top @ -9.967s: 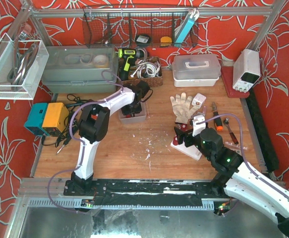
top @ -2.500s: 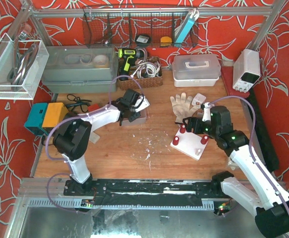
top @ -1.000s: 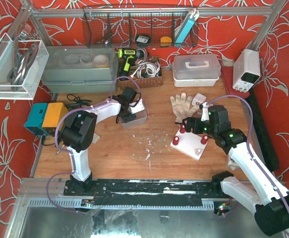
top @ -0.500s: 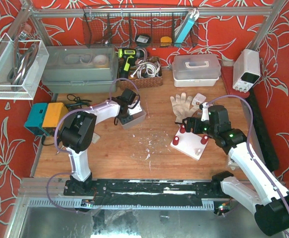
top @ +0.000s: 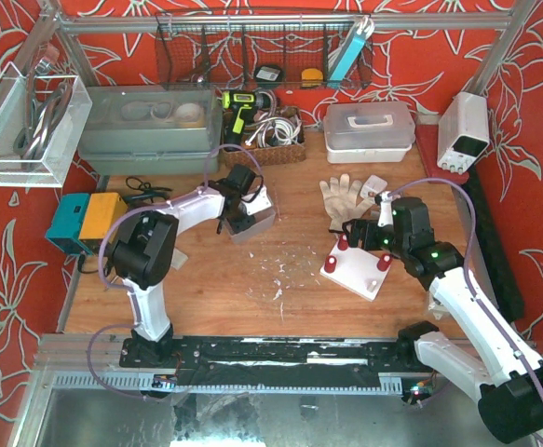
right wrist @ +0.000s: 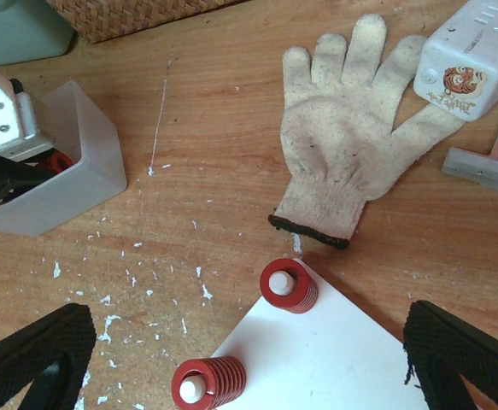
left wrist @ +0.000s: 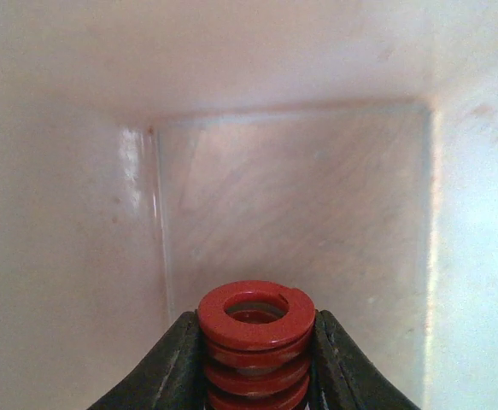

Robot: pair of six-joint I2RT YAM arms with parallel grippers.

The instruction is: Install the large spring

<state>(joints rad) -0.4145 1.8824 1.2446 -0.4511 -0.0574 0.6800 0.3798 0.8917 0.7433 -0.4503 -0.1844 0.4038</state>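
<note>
A large red spring (left wrist: 255,337) stands on end between my left gripper's (left wrist: 255,363) black fingers (left wrist: 173,367), which are shut on it inside a translucent white bin (left wrist: 291,196). From above, the left gripper (top: 237,212) reaches down into that bin (top: 260,223). The white plate (top: 359,275) lies right of centre, with red springs (top: 343,243) on its pegs. In the right wrist view two of those springs (right wrist: 289,285) (right wrist: 208,382) sit on white pegs. My right gripper (right wrist: 249,367) hovers over the plate (right wrist: 334,359), open wide and holding nothing.
A white work glove (right wrist: 342,145) lies just beyond the plate, beside a small white box (right wrist: 475,55). A wicker basket (top: 276,130), a grey-green case (top: 150,130) and a white lidded box (top: 369,126) line the back. Hand tools (top: 420,233) lie at right. White chips litter the wood.
My left jaws have closed on the red spring inside the bin, and the left wrist shifted slightly. The right arm has moved a little sideways and down.
</note>
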